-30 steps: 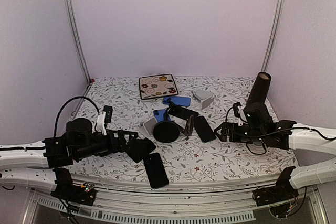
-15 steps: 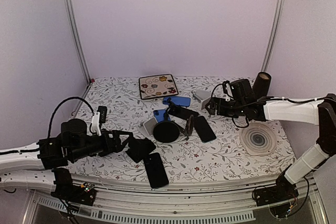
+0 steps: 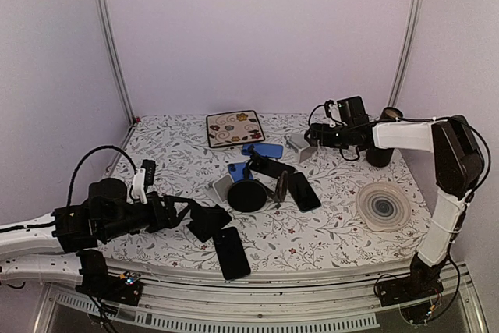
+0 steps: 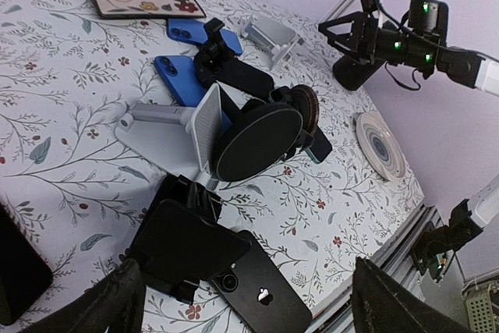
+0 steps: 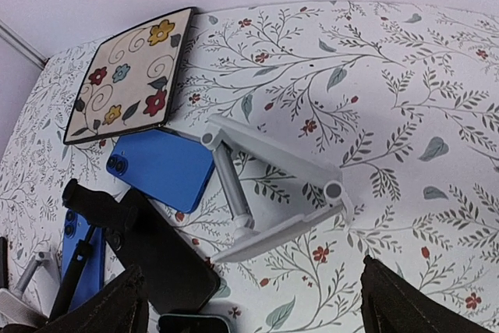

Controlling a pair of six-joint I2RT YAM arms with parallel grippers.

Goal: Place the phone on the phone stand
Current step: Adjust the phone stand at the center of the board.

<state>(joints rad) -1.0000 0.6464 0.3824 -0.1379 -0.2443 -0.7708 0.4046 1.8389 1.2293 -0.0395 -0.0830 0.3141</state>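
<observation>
1. Approach stage, I judged: neither arm held a phone. The right gripper (image 5: 251, 306), fingers spread, hovered over the grey stand (image 5: 284, 160) at frame centre.
2. The left gripper (image 4: 249, 306), likewise spread, hung near the black phone (image 4: 261, 290), which lay flat at lower centre.
3. Next move: grasp the grey stand with the right gripper.

Flowered square mat (image 3: 235, 128): flat, far middle.
Spiral-patterned disc (image 3: 383, 207): flat, near right — apart from the mat.
Dark cup (image 3: 380, 157): upright, far right.
Tablecloth (image 3: 327, 233): leafy print.
</observation>
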